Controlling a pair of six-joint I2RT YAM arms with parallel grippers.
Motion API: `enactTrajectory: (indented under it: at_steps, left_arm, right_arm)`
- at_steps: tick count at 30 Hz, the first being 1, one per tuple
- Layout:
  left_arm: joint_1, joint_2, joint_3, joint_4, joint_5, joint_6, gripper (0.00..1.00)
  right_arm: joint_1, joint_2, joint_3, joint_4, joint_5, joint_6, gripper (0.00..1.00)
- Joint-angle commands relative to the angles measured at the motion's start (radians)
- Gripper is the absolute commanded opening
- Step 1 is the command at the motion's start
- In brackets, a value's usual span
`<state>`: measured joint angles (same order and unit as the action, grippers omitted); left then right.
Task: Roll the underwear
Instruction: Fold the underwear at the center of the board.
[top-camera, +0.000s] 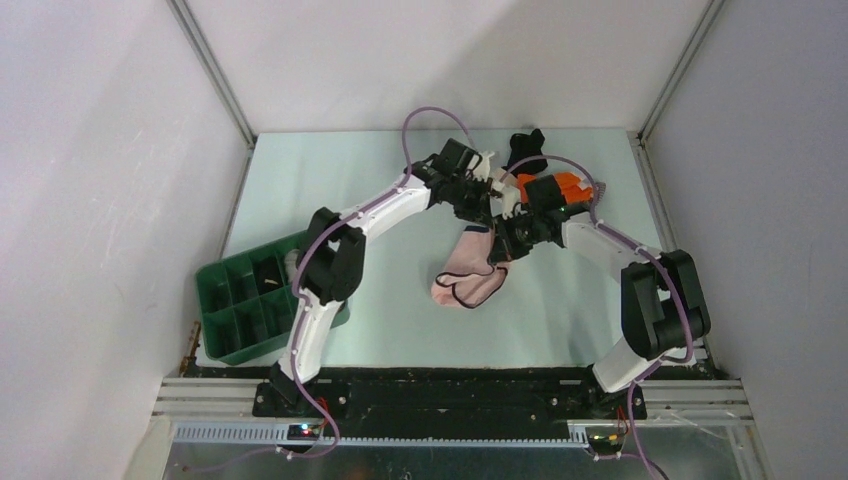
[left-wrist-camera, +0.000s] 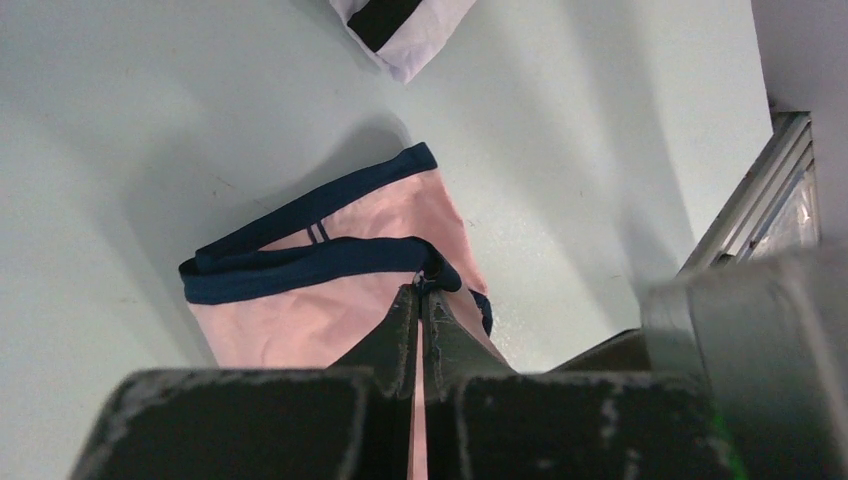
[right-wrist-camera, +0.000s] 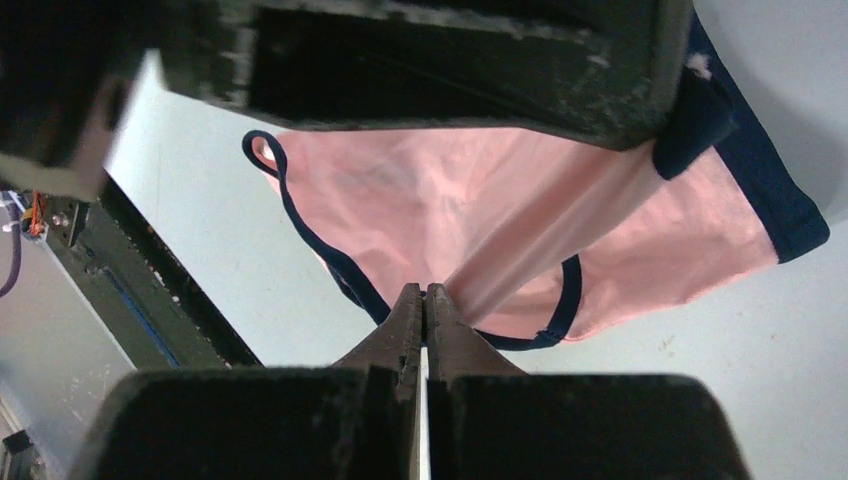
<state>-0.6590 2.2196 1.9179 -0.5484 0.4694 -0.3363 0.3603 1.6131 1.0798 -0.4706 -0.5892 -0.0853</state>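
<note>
Pink underwear (top-camera: 468, 277) with the navy band is near the middle of the bench (top-camera: 330, 180), pinched at its far end by both arms. My left end effector (left-wrist-camera: 420, 295) is clamped right on the navy waistband. The right end effector (right-wrist-camera: 425, 292) is closed on a fold of the pink fabric, which pulls taut from its tips. Just behind them sit an orange garment (top-camera: 568, 185) and a black garment (top-camera: 527, 148). A white garment (left-wrist-camera: 400, 30) with a black band shows on the left wrist cam. The green divided tray (top-camera: 215, 275) is well off to the left.
</note>
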Motion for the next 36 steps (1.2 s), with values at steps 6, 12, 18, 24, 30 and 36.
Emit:
enactTrajectory:
  at_steps: [6, 12, 18, 24, 30, 36]
  left_arm:
    - [-0.023, 0.048, 0.073, 0.026, -0.078, 0.074, 0.0]
    - [-0.047, 0.071, 0.107, 0.033, -0.096, 0.095, 0.0]
    - [-0.062, 0.09, 0.121, 0.037, -0.107, 0.104, 0.0]
    - [-0.068, 0.1, 0.147, 0.029, -0.123, 0.117, 0.0]
    - [-0.071, 0.1, 0.151, 0.029, -0.13, 0.129, 0.0]
    - [-0.086, 0.116, 0.15, 0.034, -0.127, 0.129, 0.0]
  right_arm:
    - [-0.044, -0.037, -0.077, -0.016, 0.026, 0.009, 0.0]
    - [-0.063, -0.041, -0.105, -0.009, 0.047, 0.03, 0.0]
    - [-0.068, -0.049, -0.135, 0.013, 0.069, 0.049, 0.0]
    - [-0.076, -0.041, -0.152, 0.066, 0.056, 0.079, 0.0]
    - [-0.076, -0.027, -0.155, 0.102, 0.018, 0.129, 0.0]
    - [-0.077, -0.011, -0.165, 0.117, 0.027, 0.152, 0.0]
